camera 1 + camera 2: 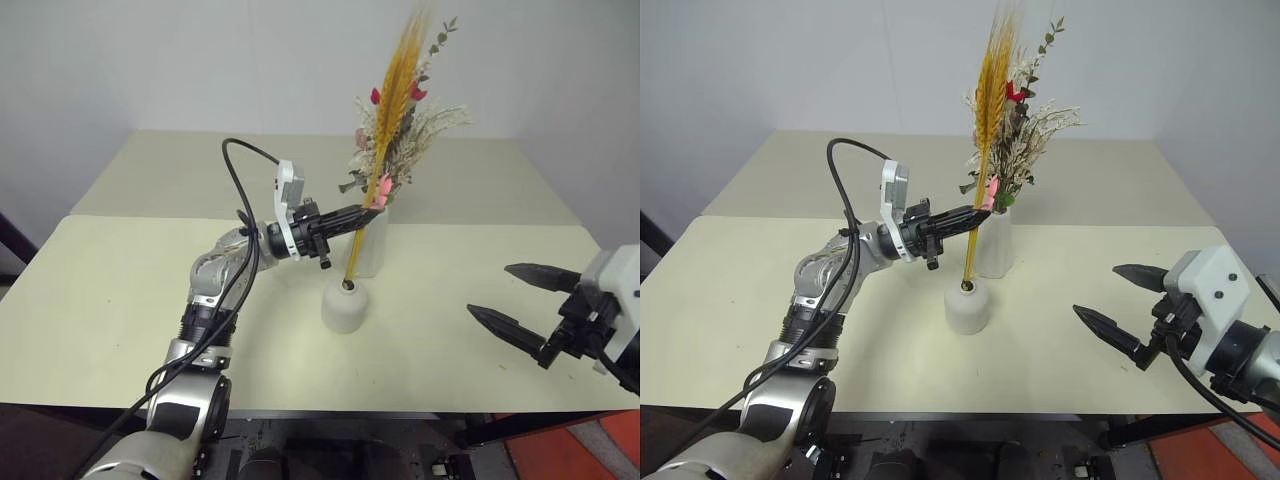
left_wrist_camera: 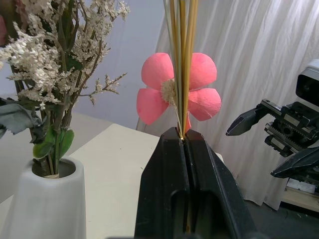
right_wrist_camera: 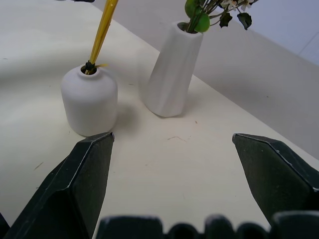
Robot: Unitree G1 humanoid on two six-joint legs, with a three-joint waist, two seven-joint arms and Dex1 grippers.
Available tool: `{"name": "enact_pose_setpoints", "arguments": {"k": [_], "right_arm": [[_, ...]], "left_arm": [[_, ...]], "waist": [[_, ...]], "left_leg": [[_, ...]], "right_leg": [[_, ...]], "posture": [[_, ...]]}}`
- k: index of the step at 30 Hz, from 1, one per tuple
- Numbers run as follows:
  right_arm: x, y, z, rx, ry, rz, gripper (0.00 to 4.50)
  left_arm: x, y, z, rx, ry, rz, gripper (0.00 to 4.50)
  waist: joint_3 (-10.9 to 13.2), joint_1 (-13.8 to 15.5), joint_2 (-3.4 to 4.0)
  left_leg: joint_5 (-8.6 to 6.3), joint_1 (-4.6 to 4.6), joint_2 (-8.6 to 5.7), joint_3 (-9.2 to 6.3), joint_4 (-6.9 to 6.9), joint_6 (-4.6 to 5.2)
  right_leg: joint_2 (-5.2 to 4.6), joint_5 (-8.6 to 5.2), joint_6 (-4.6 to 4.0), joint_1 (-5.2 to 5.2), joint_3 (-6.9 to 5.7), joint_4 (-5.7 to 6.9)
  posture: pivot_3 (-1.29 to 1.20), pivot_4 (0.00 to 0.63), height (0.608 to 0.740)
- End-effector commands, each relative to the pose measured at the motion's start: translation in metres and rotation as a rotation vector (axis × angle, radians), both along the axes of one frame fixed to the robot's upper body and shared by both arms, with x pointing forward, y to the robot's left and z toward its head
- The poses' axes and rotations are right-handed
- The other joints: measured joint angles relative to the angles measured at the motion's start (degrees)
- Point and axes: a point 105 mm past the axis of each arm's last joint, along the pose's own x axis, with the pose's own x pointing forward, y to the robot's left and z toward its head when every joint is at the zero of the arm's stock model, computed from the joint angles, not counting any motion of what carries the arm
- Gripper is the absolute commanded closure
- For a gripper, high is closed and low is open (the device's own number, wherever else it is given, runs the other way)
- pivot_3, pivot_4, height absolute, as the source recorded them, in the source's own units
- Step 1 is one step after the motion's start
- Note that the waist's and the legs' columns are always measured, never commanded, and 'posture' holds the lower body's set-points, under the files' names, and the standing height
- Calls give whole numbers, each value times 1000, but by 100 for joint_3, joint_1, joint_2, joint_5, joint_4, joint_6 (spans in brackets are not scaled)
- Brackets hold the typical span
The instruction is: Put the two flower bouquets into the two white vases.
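Claw status: left clamped on spray, right idle and wide.

Left claw (image 1: pixel 362 211) grips the golden-orange spray (image 1: pixel 396 90) by its stems just under the pink flower (image 2: pixel 179 89), holding it near upright so its foot sits in the mouth of the short vase (image 1: pixel 345 305); I judge release is the remaining step. Behind it, the tall vase (image 1: pixel 367 243) already holds the bushy bunch (image 1: pixel 420 130). Right claw (image 1: pixel 527 306) hangs spread above the worktop (image 1: pixel 100 300), well apart.

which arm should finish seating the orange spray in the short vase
Left. The left gripper is shut on the orange spray, whose stem end sits in the short vase. The right gripper hangs open and empty, off to the side.
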Motion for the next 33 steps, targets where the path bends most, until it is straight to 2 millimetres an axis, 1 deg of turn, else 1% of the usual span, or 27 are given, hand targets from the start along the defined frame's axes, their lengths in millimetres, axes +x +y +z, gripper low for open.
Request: {"name": "enact_pose_setpoints", "arguments": {"k": [1,4,13,16,17,18,19,21,22,23,27,30,31,33], "right_arm": [[0,2,7,-8,-53,2,0],[0,1,7,9,-54,-3,0],[0,0,6,-1,-57,-8,0],[-1,0,5,-3,-57,-9,0],[-1,-1,5,-4,-57,-9,0],[0,-1,5,-4,-55,-10,0],[0,-1,5,-5,-54,-10,0],[0,-1,5,-6,-54,-11,0],[0,-2,5,-6,-54,-12,0],[0,-2,4,-8,-53,-13,0],[0,-2,4,-8,-51,-13,0],[-1,-2,4,-13,-50,-15,0],[-1,-3,4,-15,-49,-16,0],[-1,-4,4,-16,-47,-17,0]], "left_arm": [[-5,-3,-2,21,-30,-9,4470],[-4,-3,-4,11,-4,-8,4470],[-4,-4,-8,33,-22,-3,4470],[-12,-3,-6,27,-54,-56,4470],[-16,-3,-4,16,-56,-86,4048],[-21,-2,-2,12,-51,-122,3882],[-25,-1,-2,29,-67,-148,3606],[-28,0,-4,72,-76,-156,3004],[-28,1,-5,94,-80,-151,2620],[-28,3,-5,105,-87,-143,2355],[-27,19,-10,202,-135,-85,1084],[-22,40,-22,320,-148,1,181],[-21,48,-23,340,-153,27,30],[-18,63,-21,348,-155,89,30]], "waist": [[0,1,0],[0,-3,0],[0,8,0],[0,7,0],[0,4,0],[0,2,0],[0,1,0],[0,0,1],[0,4,1],[0,6,1],[0,-7,1],[-1,-29,2],[-1,-35,2],[-1,-28,3]], "left_leg": [[0,0,0,0,0,0],[0,0,0,0,0,0],[0,-3,0,-1,0,1],[-1,-3,0,0,0,1],[-1,-3,0,0,0,1],[-1,-3,0,0,0,1],[-1,-3,0,0,0,2],[-1,-3,1,0,-1,2],[-1,-2,1,0,-1,2],[-1,-2,0,0,-1,2],[-2,-2,1,0,-1,3],[-2,-1,2,0,-6,4],[-2,-1,3,0,-6,4],[-2,0,3,0,-7,4]], "right_leg": [[0,0,0,0,0,0],[-1,0,0,1,1,0],[0,0,0,-2,-1,-4],[0,0,0,-2,-1,-4],[0,0,0,-2,-1,-4],[0,0,0,-2,-1,-4],[0,0,0,-2,-1,-4],[0,0,0,-4,-1,-4],[0,0,0,-3,-1,-4],[0,0,0,-2,-1,-3],[0,0,0,-2,-1,-4],[1,-1,0,-5,0,-4],[2,-1,0,-6,0,-3],[1,-1,0,-6,-1,-2]], "posture": [[0,150,740],[0,150,740],[0,150,740],[0,150,740],[0,150,740],[0,150,740],[0,150,740],[0,150,740],[0,150,740],[0,150,740],[0,150,740],[0,150,740],[0,150,740],[0,150,740]]}}
